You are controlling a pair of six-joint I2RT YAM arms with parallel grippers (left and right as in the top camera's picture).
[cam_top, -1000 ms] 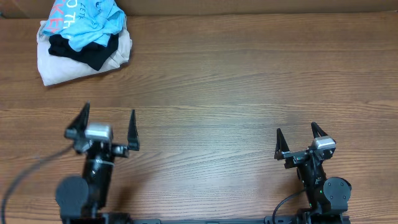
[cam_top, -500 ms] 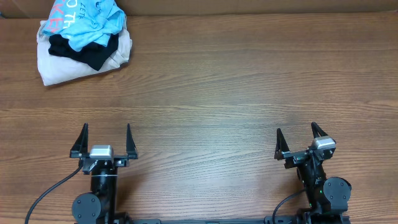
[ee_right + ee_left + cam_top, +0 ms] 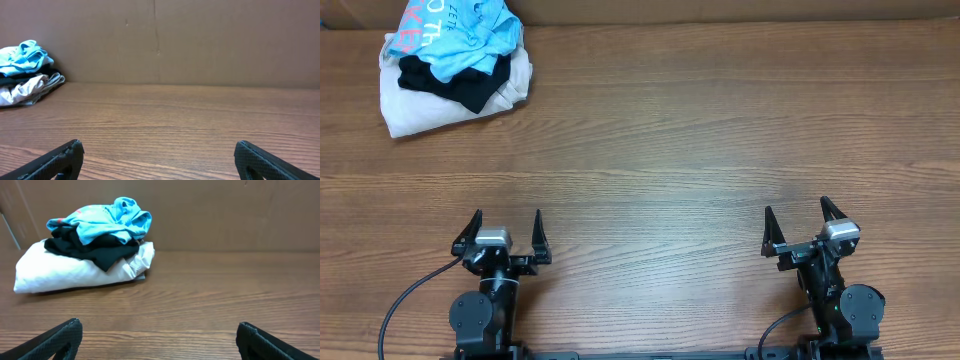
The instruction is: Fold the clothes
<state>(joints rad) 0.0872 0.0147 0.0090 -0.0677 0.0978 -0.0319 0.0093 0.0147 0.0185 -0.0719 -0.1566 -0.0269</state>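
You have a brown wood-grain table (image 3: 720, 120) in front of you, closed off at the far edge by a plain brown cardboard wall (image 3: 200, 40). The only things on it form one heap in the far left corner. The sky-blue T-shirt (image 3: 460, 35) lies crumpled on top of that heap, over a black garment (image 3: 455, 82), which rests on a folded cream-white garment (image 3: 415, 110). The print on the shirt is probably red-orange and white lettering, though it is too small to read.

Your left gripper (image 3: 504, 228) sits well short of the heap, on the near side of it, jaws spread wide and holding nothing. Your right gripper (image 3: 797, 215) is far to the right of the heap, also spread wide and empty, with bare wood between its fingers (image 3: 55, 160).
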